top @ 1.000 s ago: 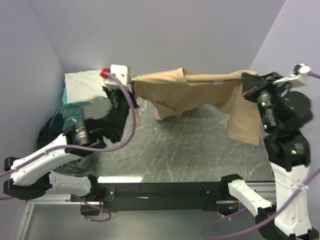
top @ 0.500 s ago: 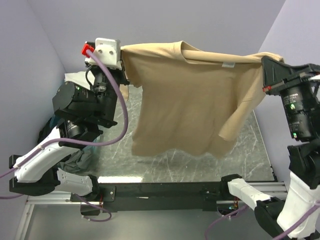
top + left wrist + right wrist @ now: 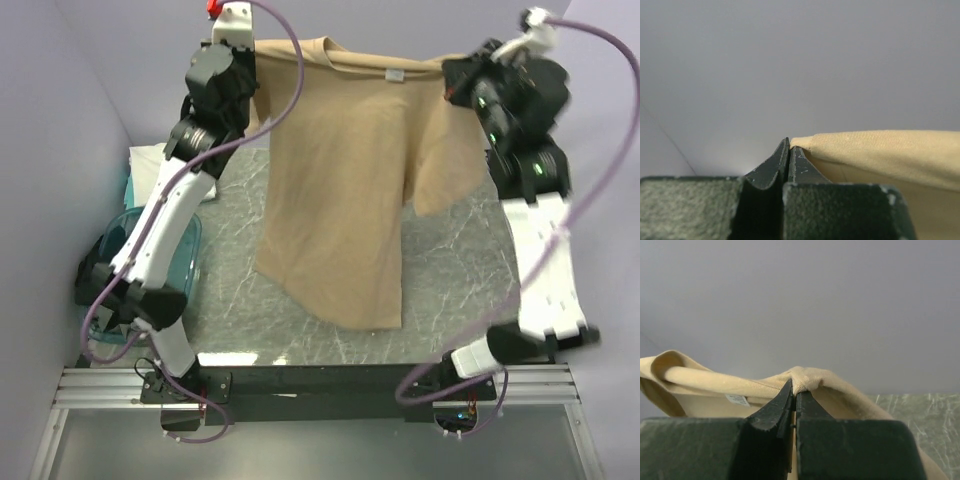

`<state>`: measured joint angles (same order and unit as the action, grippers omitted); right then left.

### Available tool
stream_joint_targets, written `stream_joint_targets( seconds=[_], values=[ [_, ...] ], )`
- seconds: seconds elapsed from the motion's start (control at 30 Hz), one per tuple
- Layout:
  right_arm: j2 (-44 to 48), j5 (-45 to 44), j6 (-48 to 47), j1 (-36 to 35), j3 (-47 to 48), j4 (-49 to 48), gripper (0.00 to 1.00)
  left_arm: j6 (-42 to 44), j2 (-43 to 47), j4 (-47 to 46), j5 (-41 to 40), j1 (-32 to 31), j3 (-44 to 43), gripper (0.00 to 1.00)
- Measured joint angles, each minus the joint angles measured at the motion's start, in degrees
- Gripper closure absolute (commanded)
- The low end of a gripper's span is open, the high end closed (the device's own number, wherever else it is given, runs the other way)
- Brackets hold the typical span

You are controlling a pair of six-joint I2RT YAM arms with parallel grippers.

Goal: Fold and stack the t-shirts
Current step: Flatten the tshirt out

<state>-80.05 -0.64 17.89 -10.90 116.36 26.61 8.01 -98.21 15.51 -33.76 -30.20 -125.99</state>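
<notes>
Nearest, along the front edge: a black rail (image 3: 330,385), straight and hard, with both arm bases bolted to it. Just beyond, a marbled grey-green table (image 3: 460,270), glossy and veined in white.

Over its middle, hanging as one long flat panel: the tan t-shirt (image 3: 335,200), soft matte cotton, ending in a slanted hem close to the front edge; cannot tell whether it brushes the tabletop. Lifted higher and carried farther back than half a second ago, with both arms now stretched long instead of folded low. Hanging straighter too, with fewer bunched folds. A second ago, slung low and crumpled across the far side of the table.

On the right, a short sleeve (image 3: 440,180) drooping in a loose flap. Off to the left, a translucent teal tub (image 3: 190,235) of rounded plastic, and just behind it the white t-shirt (image 3: 150,165) in a flat heap.

Farther up, clamped tight on the tan shoulders: left gripper (image 3: 788,145) nipping a rolled fabric edge between dark scuffed fingers, right gripper (image 3: 793,385) biting a small puckered fold. Between them, a ribbed collar (image 3: 330,50) with a small white label (image 3: 394,74).

Behind everything, a plain lilac wall (image 3: 400,20).
</notes>
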Motion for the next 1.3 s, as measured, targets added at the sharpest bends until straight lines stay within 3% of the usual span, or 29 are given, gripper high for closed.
stream_joint_targets(
  seconds=[0.17,0.37,0.47,0.53,0.77,0.93,1.1,1.3],
  values=[
    [-14.10,0.44,0.11,0.33,13.03,-0.11,1.00,-1.03,-5.88,1.07,3.69,4.44,-7.80,0.99],
    [-10.56,2.56,1.05,0.50,10.36,-2.01,1.00,-0.39,-0.72,-2.64,6.51,4.68,-5.18,0.99],
    [-1.77,4.52,1.20,0.50,-0.39,-4.57,1.00,-0.11,7.10,-5.64,7.89,4.52,6.78,0.99],
    [4.61,5.33,1.20,0.50,-8.98,-5.66,1.00,-0.90,14.10,-8.00,9.70,4.44,19.15,0.99],
    [21.62,4.79,3.67,0.87,-43.08,-5.31,0.96,-18.95,35.50,-10.95,17.99,2.91,63.04,0.99],
    [23.47,1.33,7.37,2.03,-63.71,-1.18,0.95,-32.41,39.23,-9.33,18.05,-6.78,81.72,0.99],
    [22.34,-2.54,10.86,2.64,-72.83,4.52,0.95,-46.40,33.42,0.37,12.72,-22.86,85.85,0.99],
    [20.72,-3.45,14.21,2.69,-82.12,4.90,0.95,-59.30,22.77,6.36,11.67,-33.97,88.52,0.99]
  ],
)
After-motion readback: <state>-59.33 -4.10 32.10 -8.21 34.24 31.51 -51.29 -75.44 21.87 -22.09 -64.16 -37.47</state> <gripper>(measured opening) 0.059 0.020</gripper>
